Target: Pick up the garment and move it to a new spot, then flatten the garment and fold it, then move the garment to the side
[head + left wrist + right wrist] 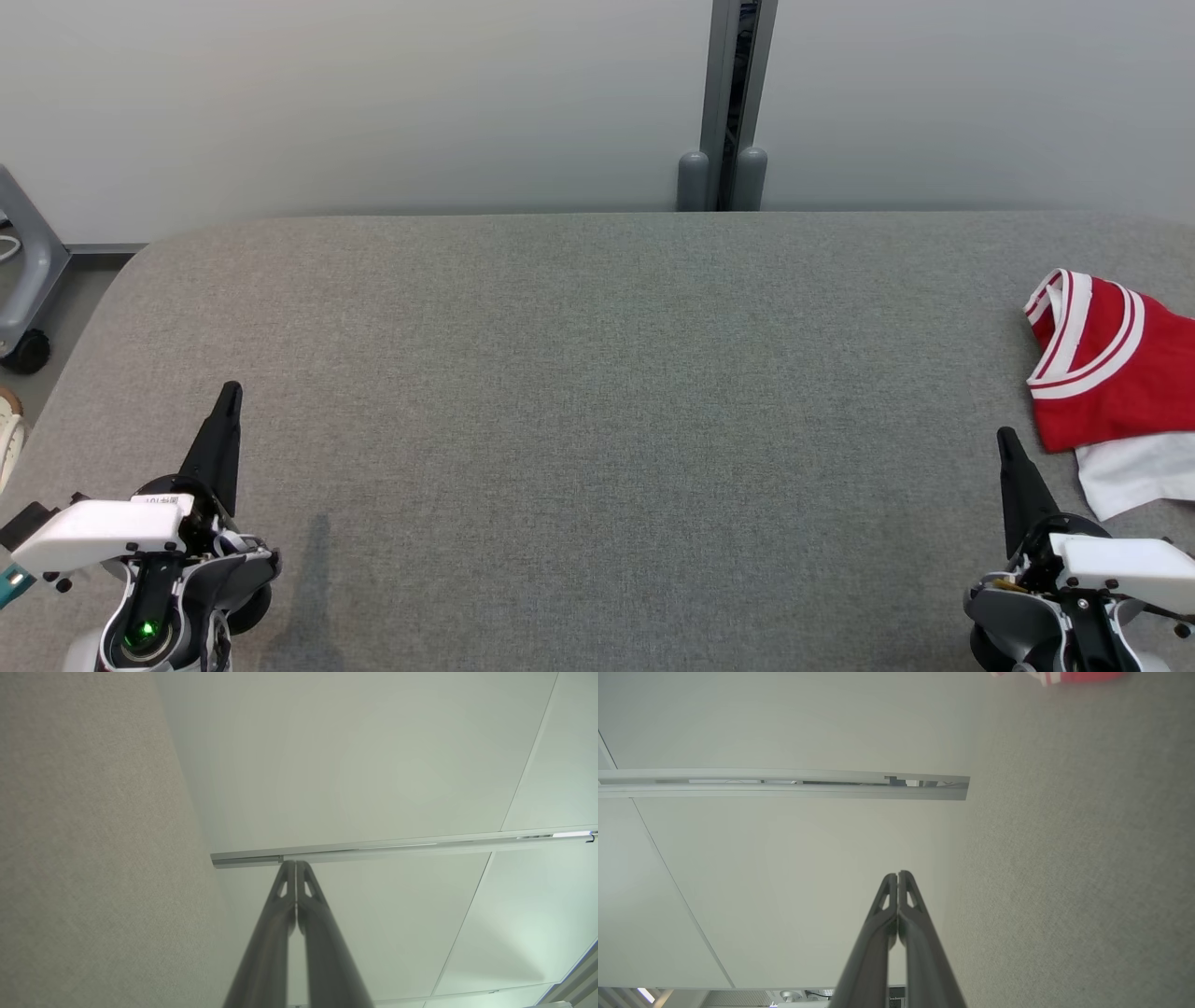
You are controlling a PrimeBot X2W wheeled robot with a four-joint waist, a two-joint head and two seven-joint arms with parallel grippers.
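Spots red-white garment (1111,373) bunched at right on table (597,373); likely soft, light, floppy. Suggests pinching the striped collar. Finds left gripper (231,390) and right gripper (1005,439) pressed together, empty.

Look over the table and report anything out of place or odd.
Only the red-and-white garment stands out: it lies askew at the far right of the table, partly cut off by the head view, with a white layer poking out below the red. The left gripper and right gripper are shut, apart from it.
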